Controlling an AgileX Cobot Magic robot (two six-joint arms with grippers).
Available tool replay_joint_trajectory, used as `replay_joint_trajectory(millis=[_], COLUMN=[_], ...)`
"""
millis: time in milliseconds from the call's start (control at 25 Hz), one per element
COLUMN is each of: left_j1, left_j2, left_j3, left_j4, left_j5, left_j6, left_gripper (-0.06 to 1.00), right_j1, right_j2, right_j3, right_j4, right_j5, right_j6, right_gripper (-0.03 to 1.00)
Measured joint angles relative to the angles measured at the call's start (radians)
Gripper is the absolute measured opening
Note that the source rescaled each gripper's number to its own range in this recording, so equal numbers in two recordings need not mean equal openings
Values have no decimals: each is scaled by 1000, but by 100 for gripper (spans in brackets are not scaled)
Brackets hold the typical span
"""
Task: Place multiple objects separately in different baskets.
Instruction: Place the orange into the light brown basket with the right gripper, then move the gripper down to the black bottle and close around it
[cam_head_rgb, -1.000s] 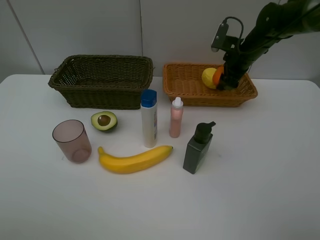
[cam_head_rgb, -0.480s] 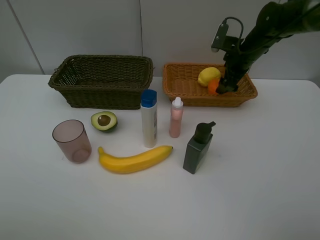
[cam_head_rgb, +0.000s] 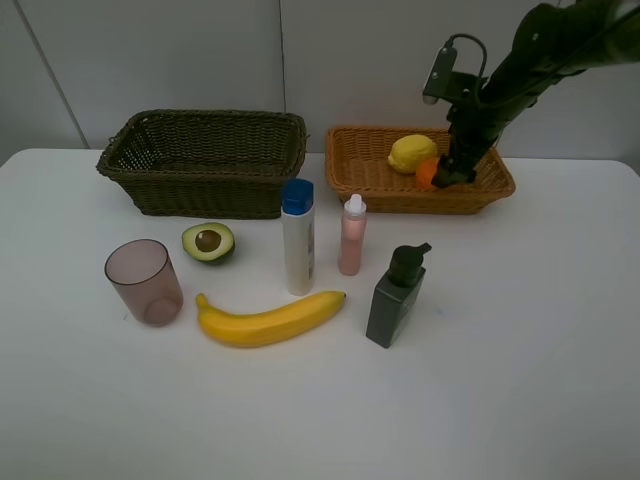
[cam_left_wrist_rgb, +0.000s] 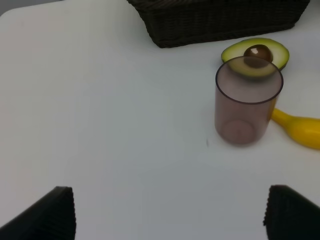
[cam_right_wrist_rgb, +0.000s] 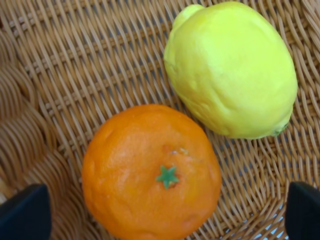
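Now orange (cam_right_wrist_rgb: 150, 172) lies beside lemon (cam_right_wrist_rgb: 232, 70) in orange-tan basket (cam_head_rgb: 370, 195); my right gripper (cam_right_wrist_rgb: 162, 215) gapes, released. Next, likely: lift clear, fetch banana (cam_head_rgb: 270, 320).

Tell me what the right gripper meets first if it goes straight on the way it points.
Most likely the orange, centred between the right gripper's open jaws in the orange-tan basket; the lemon lies beside it.

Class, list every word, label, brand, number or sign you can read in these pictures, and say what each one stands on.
No text can be read in any view.
The white bottle has some coloured print down its side, but it is too small and blurred to read.
The pink bottle, the dark pump bottle and the cup show no lettering.
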Motion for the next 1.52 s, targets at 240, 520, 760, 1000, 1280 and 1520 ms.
replay_joint_trajectory(millis=[240,520,760,1000,1280,1520], left_j1=[0,0,0,0,0,0], left_j2=[0,0,0,0,0,0], left_j3=[0,0,0,0,0,0], left_j4=[0,0,0,0,0,0], left_j5=[0,0,0,0,0,0], left_j6=[0,0,0,0,0,0], left_gripper=[100,100,100,100,100,100], right_j1=[0,0,0,0,0,11], right_j2=[0,-16,-99,-179,-277,-368], right_j3=[0,0,-2,-6,-6,17], right_j4=[34,72,72,72,64,53], right_j5=[0,9,108,274,522,584], right_j6=[0,0,0,0,-57,-133], right_gripper=[98,98,98,98,98,98])
